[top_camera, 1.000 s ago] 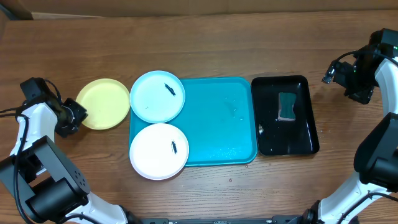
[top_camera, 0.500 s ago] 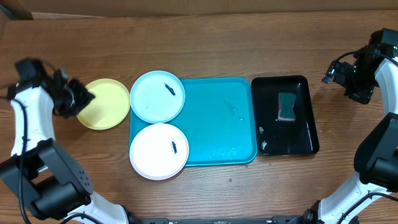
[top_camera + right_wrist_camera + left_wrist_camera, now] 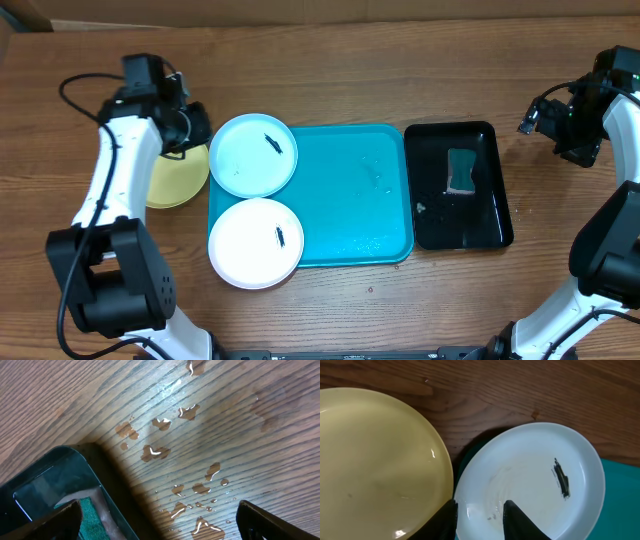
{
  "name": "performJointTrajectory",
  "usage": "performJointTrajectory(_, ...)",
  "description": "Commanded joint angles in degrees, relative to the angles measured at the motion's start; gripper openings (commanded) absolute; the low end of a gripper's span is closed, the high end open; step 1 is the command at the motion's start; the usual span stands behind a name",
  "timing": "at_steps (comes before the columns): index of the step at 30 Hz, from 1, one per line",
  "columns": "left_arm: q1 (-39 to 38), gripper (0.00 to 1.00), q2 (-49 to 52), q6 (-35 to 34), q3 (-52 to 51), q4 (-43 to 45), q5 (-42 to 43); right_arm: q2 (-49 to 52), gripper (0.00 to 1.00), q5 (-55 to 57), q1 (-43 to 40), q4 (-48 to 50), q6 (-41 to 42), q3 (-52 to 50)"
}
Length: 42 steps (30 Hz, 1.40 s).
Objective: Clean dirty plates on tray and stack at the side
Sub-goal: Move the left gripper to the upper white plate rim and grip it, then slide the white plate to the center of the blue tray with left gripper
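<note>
The yellow-green round plastic plate lies off the tray on the wooden table, at the left of the overhead frame. No smear shows on it in the left wrist view, so it is probably the one plate already cleaned and set aside.

The pale blue round plastic plate and the white round plastic plate sit on the left end of the bright turquoise rectangular plastic tray. Each carries a small dark smear, so two plates appear left to wipe and stack.

The left gripper hangs over the near rim of the pale blue plate, beside the yellow-green one, its fingers a little apart and clasping nothing.

The right gripper, at the upper right of the overhead frame, is spread wide and empty above wet wood. The green sponge rests unused in the glossy black tray.
</note>
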Motion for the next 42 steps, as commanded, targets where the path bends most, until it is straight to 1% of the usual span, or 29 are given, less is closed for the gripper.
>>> performJointTrajectory(1,-0.9,0.33,-0.9,1.4,-1.5,1.1,-5.0,-1.8,1.00,-0.1,0.2,0.0,0.2,1.0)
performJointTrajectory(9,-0.9,0.35,-0.9,2.8,-5.2,4.2,-5.0,-1.8,1.00,-0.1,0.2,0.1,0.2,1.0)
performJointTrajectory(14,-0.9,0.33,-0.9,2.7,-8.0,8.1,-5.0,-1.8,1.00,-0.1,0.2,0.1,0.2,1.0)
performJointTrajectory(16,-0.9,0.30,-0.9,2.7,-9.2,9.2,-4.9,-1.8,1.00,-0.1,0.2,0.0,0.2,1.0)
performJointTrajectory(19,-1.0,0.29,-0.9,2.6,-10.5,10.3,-4.7,-1.8,1.00,-0.1,0.2,0.1,0.2,1.0)
performJointTrajectory(28,-2.0,0.29,-0.9,2.7,-16.4,17.2,-4.7,-1.8,1.00,-0.1,0.2,0.0,0.2,1.0)
performJointTrajectory(31,-2.0,0.29,-0.9,2.6,-16.9,17.7,-4.7,-1.8,1.00,-0.1,0.2,0.1,0.2,1.0)
performJointTrajectory(35,-2.0,0.24,-0.9,2.7,-16.9,17.6,-2.1,-1.8,1.00,-0.1,0.2,0.1,0.2,1.0)
performJointTrajectory(42,-2.5,0.24,-0.9,2.5,-16.9,16.0,0.2,-1.8,1.00,-0.1,0.2,0.1,0.2,1.0)
